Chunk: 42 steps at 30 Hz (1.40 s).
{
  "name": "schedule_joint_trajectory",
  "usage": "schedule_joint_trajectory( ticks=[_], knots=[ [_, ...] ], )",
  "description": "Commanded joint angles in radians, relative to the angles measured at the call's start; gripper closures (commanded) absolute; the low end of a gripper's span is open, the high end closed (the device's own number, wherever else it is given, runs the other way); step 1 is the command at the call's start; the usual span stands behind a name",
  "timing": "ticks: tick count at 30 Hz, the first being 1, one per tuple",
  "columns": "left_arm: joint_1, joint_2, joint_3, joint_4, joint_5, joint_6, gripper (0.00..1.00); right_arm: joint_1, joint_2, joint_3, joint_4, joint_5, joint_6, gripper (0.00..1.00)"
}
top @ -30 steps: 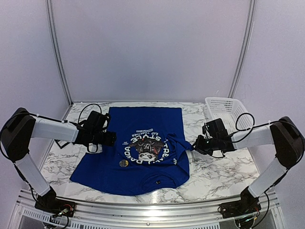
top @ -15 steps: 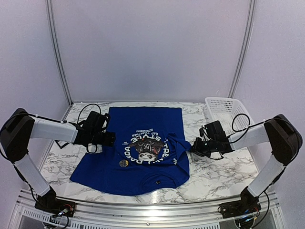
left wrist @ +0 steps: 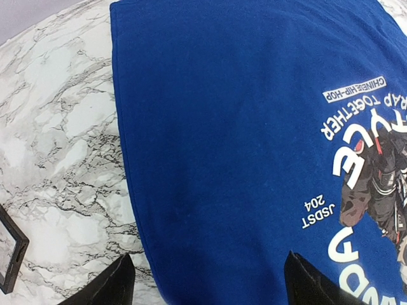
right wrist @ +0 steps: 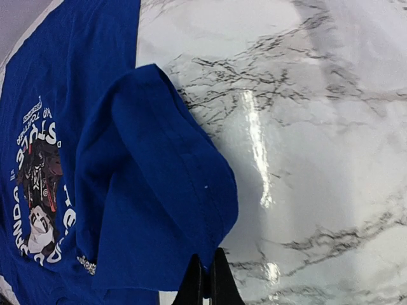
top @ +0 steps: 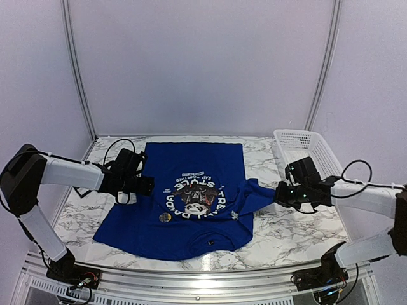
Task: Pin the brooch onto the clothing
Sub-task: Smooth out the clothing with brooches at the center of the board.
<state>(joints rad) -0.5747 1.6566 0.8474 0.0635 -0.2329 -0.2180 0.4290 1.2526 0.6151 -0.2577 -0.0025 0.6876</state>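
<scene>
T-shirt [top: 203, 159] front and centre in the top view: royal blue, spread flat on the marble desk [top: 286, 229], collar toward the arms, round panda graphic [top: 194, 196] facing up. A small round gold brooch [top: 165, 216] lies on the fabric just left of the print, with nothing holding it. On the far right stands a white basket [top: 305, 143]. The left claw [top: 147, 185] sits low at the shirt's left side. The right claw [top: 278, 194] has the tip of the right sleeve [top: 257, 190], which reaches out sideways off the body.

Over to the left wrist: the left claw [left wrist: 210, 257] is spread wide and holds nothing. One finger [left wrist: 111, 286] is over bare marble, the other finger [left wrist: 311, 286] over blue cloth, so they straddle the shirt's edge. Whether they touch down, I can't tell. A black frame [left wrist: 9, 254] pokes in at the left border.

Now the right wrist: the right claw [right wrist: 206, 279] is pressed tight together, pinching the sleeve's hem [right wrist: 210, 241]. The sleeve [right wrist: 159, 178] is folded over itself, and glossy desk [right wrist: 305, 127] lies beside it.
</scene>
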Motion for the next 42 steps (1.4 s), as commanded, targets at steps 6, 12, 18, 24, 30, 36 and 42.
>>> schedule_joint_trajectory(
  ticks=[6,12,18,24,30,36,42],
  knots=[
    [0.007,0.021,-0.032,0.044,0.006,0.005,0.17,0.016,-0.295,-0.053,-0.459,0.131,0.109,1.00],
    [0.007,0.043,-0.024,0.040,0.024,0.007,0.16,-0.032,-0.346,-0.001,-0.604,0.215,0.038,1.00],
    [0.007,0.012,-0.023,0.020,0.052,0.016,0.16,-0.098,-0.335,0.017,-0.623,0.182,-0.005,0.72],
    [-0.004,-0.158,-0.068,-0.025,0.079,-0.021,0.17,-0.101,-0.345,0.168,-0.672,0.245,-0.028,0.67],
    [-0.157,-0.411,-0.186,-0.107,0.050,-0.106,0.22,-0.014,-0.072,0.246,-0.486,0.102,-0.146,0.95],
    [-0.294,-0.505,-0.278,-0.203,0.069,-0.240,0.35,-0.005,0.174,0.267,-0.303,0.071,-0.222,1.00],
    [-0.325,-0.496,-0.412,-0.191,0.132,-0.409,0.37,-0.022,0.346,0.255,-0.184,0.072,-0.258,1.00]
  ],
)
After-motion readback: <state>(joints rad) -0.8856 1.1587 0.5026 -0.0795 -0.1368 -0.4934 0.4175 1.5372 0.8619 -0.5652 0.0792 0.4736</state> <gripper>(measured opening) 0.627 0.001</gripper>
